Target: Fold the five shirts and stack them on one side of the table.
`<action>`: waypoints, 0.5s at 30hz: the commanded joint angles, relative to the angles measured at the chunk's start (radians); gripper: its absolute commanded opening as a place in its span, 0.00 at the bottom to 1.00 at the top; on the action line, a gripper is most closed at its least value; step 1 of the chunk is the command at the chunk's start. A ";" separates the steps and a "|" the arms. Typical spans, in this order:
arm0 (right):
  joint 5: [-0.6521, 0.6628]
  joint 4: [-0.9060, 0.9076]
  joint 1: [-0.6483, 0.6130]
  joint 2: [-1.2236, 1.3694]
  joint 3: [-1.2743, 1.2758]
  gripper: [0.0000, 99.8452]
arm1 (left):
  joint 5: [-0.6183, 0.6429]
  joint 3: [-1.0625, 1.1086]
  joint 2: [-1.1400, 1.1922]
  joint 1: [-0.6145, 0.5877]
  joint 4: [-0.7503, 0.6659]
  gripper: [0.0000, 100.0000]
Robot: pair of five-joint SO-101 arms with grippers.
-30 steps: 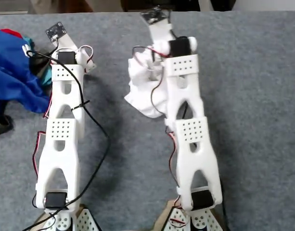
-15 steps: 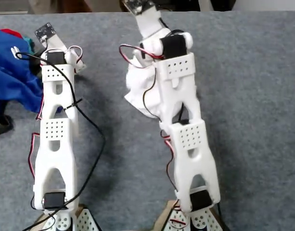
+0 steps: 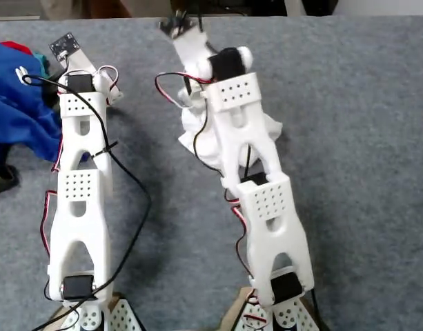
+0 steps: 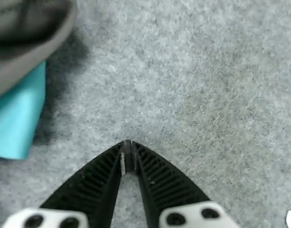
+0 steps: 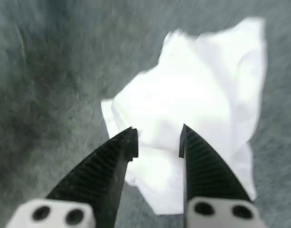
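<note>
The white shirt [image 3: 192,141] lies crumpled mid-table [image 3: 349,103], partly under the right arm. The right claw [image 5: 158,141] hangs parted over it, holding nothing. The left claw [image 4: 127,159] is closed and empty. It looks like soft, light cloth, so I'd pinch a loose outer edge.

White shirt [image 3: 189,142] crumpled under right arm [image 3: 247,134]; blue shirt [image 3: 18,110] beside left arm [image 3: 83,186].

White shirt [image 3: 195,138] partly under right arm [image 3: 242,114]
</note>
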 commanded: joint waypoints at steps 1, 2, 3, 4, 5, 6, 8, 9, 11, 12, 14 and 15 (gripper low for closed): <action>0.015 -0.057 -0.008 -0.059 0.165 0.16 | -0.002 -0.043 -0.031 -0.008 -0.011 0.02; 0.015 -0.089 -0.008 -0.059 0.211 0.16 | -0.002 -0.043 -0.031 -0.008 -0.011 0.02; 0.015 -0.129 -0.007 -0.059 0.260 0.16 | -0.002 -0.043 -0.031 -0.006 -0.011 0.02; 0.015 -0.169 -0.007 -0.059 0.303 0.16 | -0.002 -0.043 -0.031 -0.003 -0.011 0.02; 0.015 -0.209 -0.007 -0.059 0.341 0.16 | -0.003 -0.043 -0.031 -0.002 -0.011 0.02; 0.015 -0.247 -0.007 -0.059 0.375 0.16 | -0.003 -0.043 -0.031 -0.002 -0.011 0.02; 0.011 -0.296 -0.007 -0.064 0.414 0.15 | -0.003 -0.043 -0.031 -0.002 -0.011 0.02; 0.008 -0.305 -0.005 -0.065 0.412 0.12 | -0.003 -0.043 -0.031 -0.002 -0.011 0.02; 0.008 -0.305 0.007 -0.065 0.381 0.05 | -0.003 -0.043 -0.031 -0.002 -0.011 0.02; 0.006 -0.305 0.016 -0.065 0.360 0.04 | -0.003 -0.043 -0.031 -0.002 -0.011 0.02; 0.006 -0.305 0.039 -0.065 0.306 0.04 | -0.003 -0.043 -0.031 -0.002 -0.011 0.02; -0.005 -0.302 0.053 -0.065 0.269 0.04 | -0.003 -0.043 -0.031 -0.002 -0.011 0.02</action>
